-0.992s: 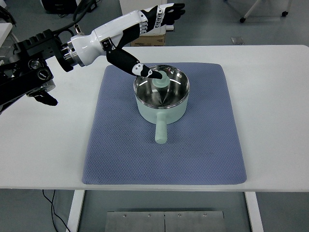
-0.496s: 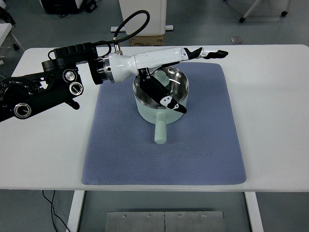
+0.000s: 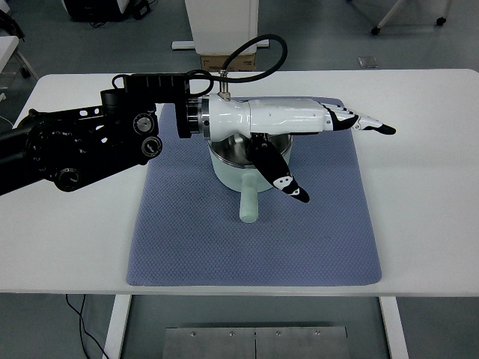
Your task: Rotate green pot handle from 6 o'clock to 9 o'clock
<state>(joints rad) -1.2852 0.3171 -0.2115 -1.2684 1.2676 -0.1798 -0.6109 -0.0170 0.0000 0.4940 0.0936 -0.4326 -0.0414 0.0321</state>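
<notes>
From my remote station I see the black jointed left arm (image 3: 82,146) coming in from the left edge, with a black cable looping above its wrist. It crosses over the white rectangular table (image 3: 426,149) toward the centre. The white forearm shell continues to the right and ends in the left hand (image 3: 314,127), which lies stretched out over the pot. Its four long fingers (image 3: 359,122) are straight and pressed close together, pointing to the right, with black tips that reach past the pot and hang above the white table top beyond the blue-grey quilted fabric mat (image 3: 187,239). The black and white thumb (image 3: 281,176) is spread away from them and points down and to the right, ending just to the right of the handle. I think the thumb is not touching the handle, but from this steep view I cannot be sure of the height. The hand holds nothing.

The pale green metal pot with a shiny steel inside (image 3: 228,168) stands on the upper middle part of the mat, mostly hidden under the forearm. Its short pale green cylindrical handle (image 3: 248,206) sticks out toward the near edge of the table, at the 6 o'clock position, raised above the mat
</notes>
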